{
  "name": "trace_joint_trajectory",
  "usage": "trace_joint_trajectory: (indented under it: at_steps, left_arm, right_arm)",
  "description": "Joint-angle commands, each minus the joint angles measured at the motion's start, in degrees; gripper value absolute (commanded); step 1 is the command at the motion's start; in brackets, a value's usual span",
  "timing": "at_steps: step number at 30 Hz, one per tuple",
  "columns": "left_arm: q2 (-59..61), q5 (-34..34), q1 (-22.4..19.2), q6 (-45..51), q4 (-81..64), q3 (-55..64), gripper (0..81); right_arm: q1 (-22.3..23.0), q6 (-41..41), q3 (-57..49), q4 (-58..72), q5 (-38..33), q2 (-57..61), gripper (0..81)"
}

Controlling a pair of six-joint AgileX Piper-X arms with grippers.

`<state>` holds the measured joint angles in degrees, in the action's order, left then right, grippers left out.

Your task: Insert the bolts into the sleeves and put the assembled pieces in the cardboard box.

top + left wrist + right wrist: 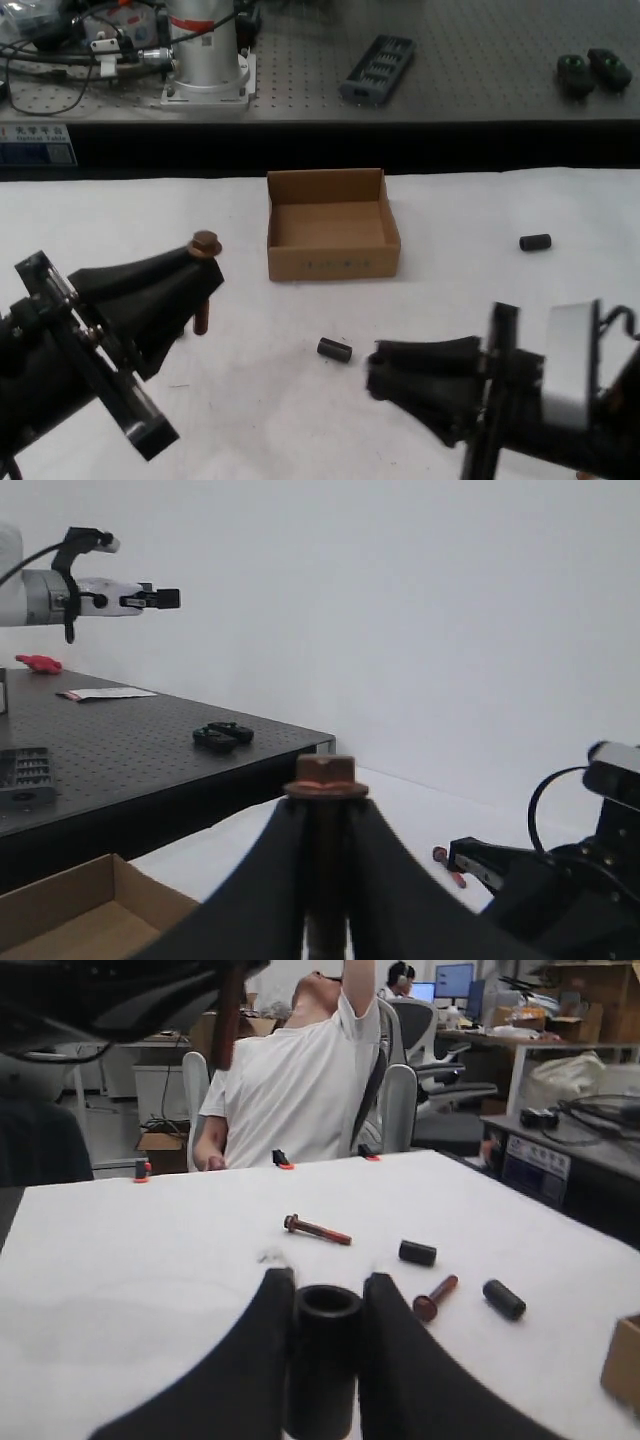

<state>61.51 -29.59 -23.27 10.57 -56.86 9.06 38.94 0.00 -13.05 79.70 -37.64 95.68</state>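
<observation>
Two grippers sit low over the white tabletop (450,215), each with its fingers clamped on a part. The left gripper (325,812), at about 8 o'clock from the cardboard box (330,258) in the high view, pinches a copper bolt (325,778) by the shank, upright, with the flanged hex head standing just clear above the fingertips. The right gripper (327,1282), at about 5 o'clock from the box, grips a black sleeve (325,1360) between its two fingers, the open bore end showing at the tips. The box stands open-topped near the middle of the tabletop, apart from both grippers. A loose sleeve (335,350) lies on its side at 6 o'clock from the box, just beyond the right gripper's tips; whether they touch cannot be told. A second loose sleeve (535,242) lies well apart at 3 o'clock from the box. From the right wrist view, more parts rest on the tabletop beyond the held sleeve: a long bolt (317,1228) lying flat, a shorter bolt (435,1298) near it, and a stubby sleeve (417,1252) between the two
</observation>
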Motion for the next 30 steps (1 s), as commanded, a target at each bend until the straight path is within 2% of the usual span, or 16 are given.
trace_joint_trajectory:
  at_steps: [1,10,17,23,28,30]
  left_arm:
    - [3.13,1.97,-0.89,1.16,-7.5,0.14,0.6]
    - [15.88,0.81,-6.94,1.92,-24.06,0.14,0.6]
    - [22.72,-3.02,-9.42,4.18,-32.05,0.14,0.6]
    - [25.29,-4.35,-10.54,3.32,-32.15,0.26,0.6]
    - [26.73,3.31,-10.39,-2.33,-32.15,1.6,0.6]
    - [26.96,3.43,-9.95,-2.39,-32.15,3.21,0.6]
  right_arm:
    - [0.59,0.0,-2.16,9.3,1.0,4.61,6.6]
    - [0.59,3.38,-6.39,7.5,-4.86,9.21,6.6]
    - [0.78,2.54,-6.98,3.52,-8.39,9.21,6.6]
    - [3.72,-3.65,-7.15,1.88,-7.59,9.21,6.6]
    - [3.57,-8.31,-8.52,0.99,-3.22,9.21,6.6]
    - [2.64,-9.41,-9.79,0.12,-1.44,9.21,6.6]
